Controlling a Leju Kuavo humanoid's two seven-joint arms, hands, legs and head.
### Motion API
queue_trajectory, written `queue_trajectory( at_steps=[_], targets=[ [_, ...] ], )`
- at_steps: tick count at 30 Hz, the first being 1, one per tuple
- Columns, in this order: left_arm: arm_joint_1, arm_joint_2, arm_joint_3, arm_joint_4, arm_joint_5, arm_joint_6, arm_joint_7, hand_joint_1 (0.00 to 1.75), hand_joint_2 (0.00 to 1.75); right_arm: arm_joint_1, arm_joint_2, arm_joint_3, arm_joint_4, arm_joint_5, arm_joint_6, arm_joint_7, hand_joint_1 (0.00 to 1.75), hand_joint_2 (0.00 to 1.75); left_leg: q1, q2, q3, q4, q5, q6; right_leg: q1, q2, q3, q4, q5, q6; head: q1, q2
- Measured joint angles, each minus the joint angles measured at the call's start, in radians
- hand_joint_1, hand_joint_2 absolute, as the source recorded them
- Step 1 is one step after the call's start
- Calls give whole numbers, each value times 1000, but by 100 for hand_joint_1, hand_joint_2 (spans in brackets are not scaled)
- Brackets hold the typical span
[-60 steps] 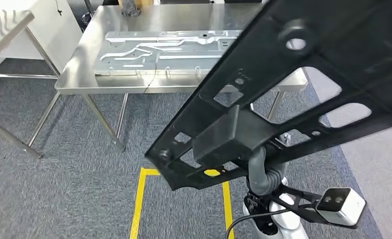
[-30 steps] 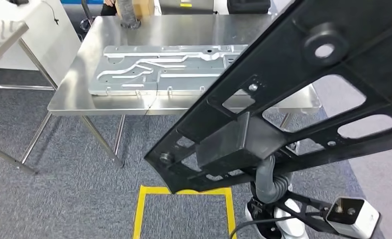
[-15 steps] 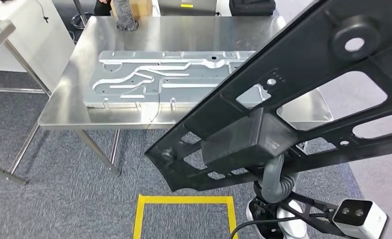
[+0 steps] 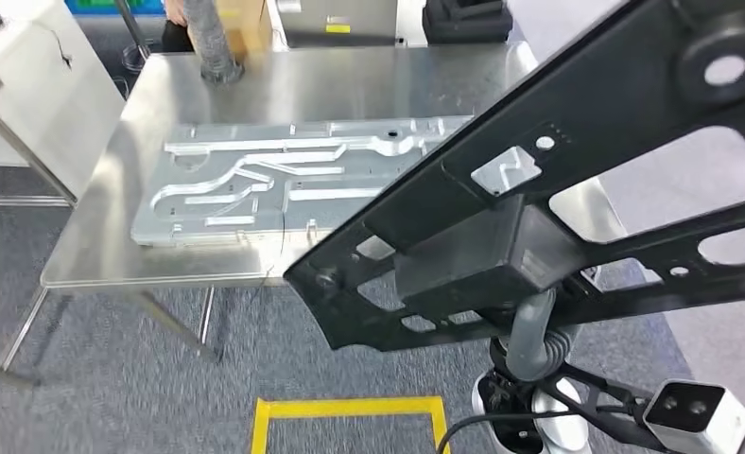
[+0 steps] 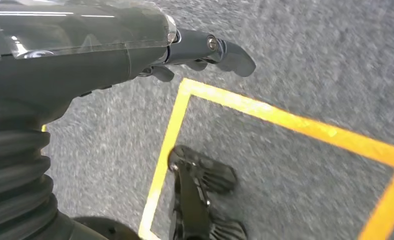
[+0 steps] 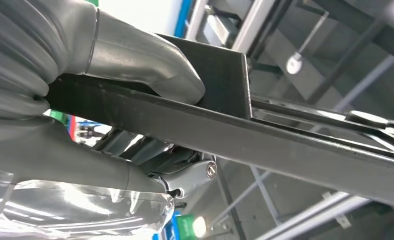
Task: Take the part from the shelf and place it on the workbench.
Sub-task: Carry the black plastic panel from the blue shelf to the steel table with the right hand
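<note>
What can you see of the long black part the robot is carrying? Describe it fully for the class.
The black part is a long, flat, matt frame, plastic or painted metal by its look, pierced by cut-outs and round holes, with a boxy block on its underside. It slants across the head view, held in the air above the carpet and partly in front of the steel workbench, not yet resting on it. In the right wrist view the right hand grips its edge, thumb on one face and fingers on the other.

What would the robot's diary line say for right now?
phase: carrying | right robot hand: grips black frame part | left robot hand: holds nothing, above carpet | steel workbench: ahead, silver plate on it
</note>
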Motion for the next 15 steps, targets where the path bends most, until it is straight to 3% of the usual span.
queue_trajectory(
  at_steps=[3, 4, 5, 6, 8, 10, 13, 15],
  targets=[
    [2, 2, 4, 0, 1, 2, 0, 0, 175, 3, 5, -3, -2, -2, 3, 0, 175, 175, 5, -2, -119, 163, -77, -13, -1, 7, 31, -2, -27, -5, 0, 0],
    [3, 3, 6, 0, 1, 2, 0, 0, 175, 4, 6, -5, -2, -2, 4, 0, 175, 175, 6, -2, -147, 181, -94, -15, -2, 10, 44, -2, -38, -4, 0, 0],
    [5, 3, 8, 0, 1, 3, 0, 0, 175, 5, 6, -7, -2, -3, 6, 0, 175, 175, 7, -2, -161, 169, -90, -16, -3, 13, 59, -2, -50, -2, 0, 0],
    [5, 4, 9, 0, 1, 3, 0, 0, 175, 6, 7, -8, -2, -3, 8, 0, 175, 175, 7, -2, -162, 126, -61, -15, -4, 15, 76, -2, -62, 0, 0, 0],
    [8, 5, 12, 0, 1, 4, 0, 0, 175, 7, 9, -10, -2, -2, 11, 0, 175, 175, 6, -3, -145, -2, 52, -11, -4, 17, 105, 0, -87, 7, 0, 0],
    [10, 6, 14, 0, 1, 5, 0, 0, 175, 10, 12, -14, -5, 7, 5, 0, 175, 175, 3, -4, -137, -76, 127, -1, -3, 20, 116, 3, -107, 18, 0, 0],
    [11, 7, 16, 0, 1, 12, -1, 0, 175, 14, 14, -16, -30, 43, -50, 1, 175, 175, 1, -4, -135, -85, 134, 17, -4, 21, 120, 2, -124, 37, 0, 0],
    [9, 7, 18, 0, 0, 17, -1, 0, 175, 7, 13, -17, -57, 78, -128, 0, 175, 175, 3, -4, -124, -95, 129, 28, -7, 13, 100, 51, -153, 49, 0, 0]
  ],
)
